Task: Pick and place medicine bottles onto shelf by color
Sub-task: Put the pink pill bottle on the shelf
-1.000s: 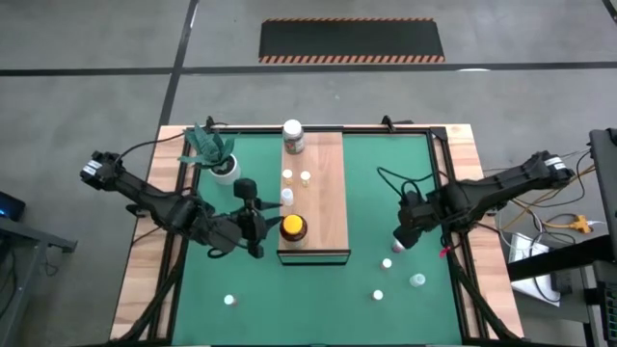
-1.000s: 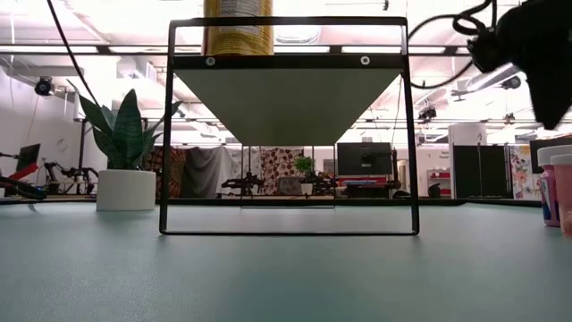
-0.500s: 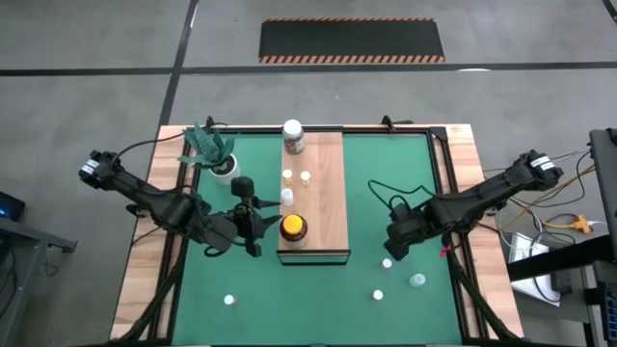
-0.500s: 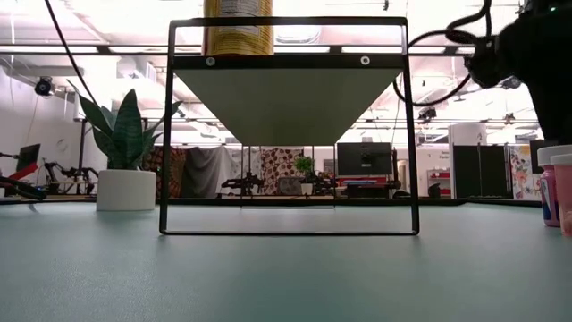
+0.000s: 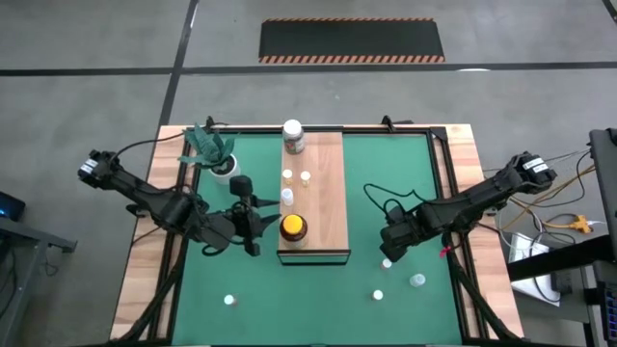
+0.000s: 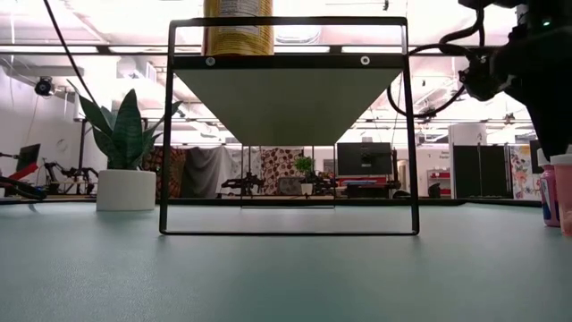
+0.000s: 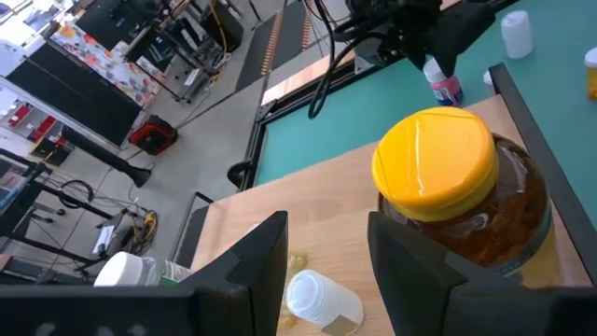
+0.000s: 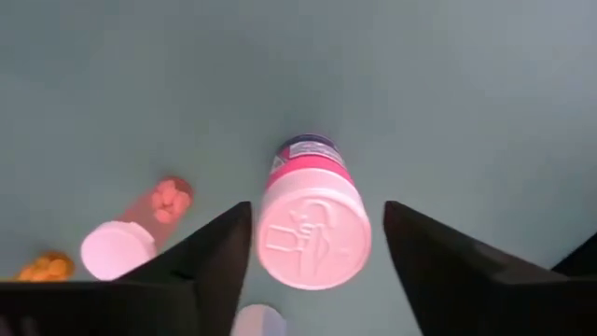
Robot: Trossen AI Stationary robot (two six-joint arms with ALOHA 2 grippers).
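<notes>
Lowered since earlier, right gripper [image 8: 312, 266] straddles a pink bottle [image 8: 312, 224], spread; left gripper [image 7: 326, 271] partly open beside one yellow-lidded jar [image 7: 457, 201]; three mat bottles.

Probably lab: robot rigs [image 6: 36, 174] behind.

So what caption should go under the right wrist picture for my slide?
Open right end effector straddling a white-capped pink bottle standing on the green mat.

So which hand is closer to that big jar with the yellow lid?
Left. The left hand sits right beside the yellow-lidded jar at the shelf's near end. The right hand is across the green mat, open over a small white-capped bottle.
</notes>
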